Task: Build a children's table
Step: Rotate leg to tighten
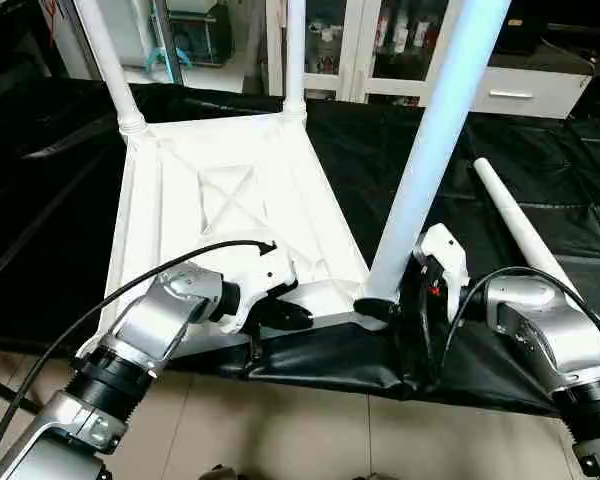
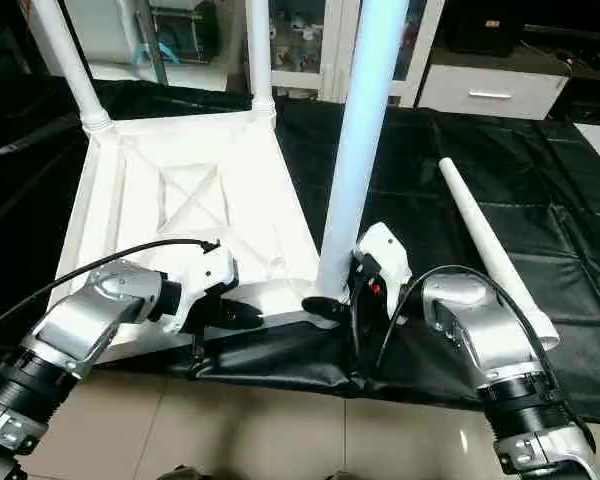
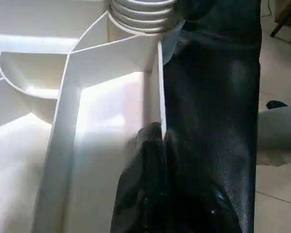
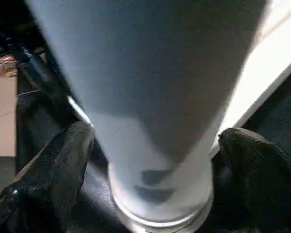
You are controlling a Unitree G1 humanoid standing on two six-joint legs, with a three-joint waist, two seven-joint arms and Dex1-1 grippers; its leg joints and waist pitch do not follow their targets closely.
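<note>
The children's table lies upside down on the black-covered work table, its ribbed white top (image 1: pixel 230 190) facing up. Legs stand in the far-left socket (image 1: pixel 107 65), the far-right socket (image 1: pixel 295 55) and the near-right socket (image 1: pixel 430 140). Another leg (image 1: pixel 525 235) lies loose on the cover to the right. My left gripper (image 1: pixel 290 315) is shut on the top's thin near rim (image 3: pixel 160 97), close to the near-right corner. My right gripper (image 1: pixel 385 302) is open around the base of the near-right leg (image 4: pixel 155 121), with one finger (image 4: pixel 63 165) on each side and a gap to the tube.
The work table's near edge (image 1: pixel 310 375) runs just under both grippers, with tiled floor (image 1: pixel 280 430) below it. Glass-door cabinets (image 1: pixel 350 40) and a white drawer unit (image 1: pixel 520 90) stand behind the table. A black cable (image 1: pixel 160 270) arcs over my left forearm.
</note>
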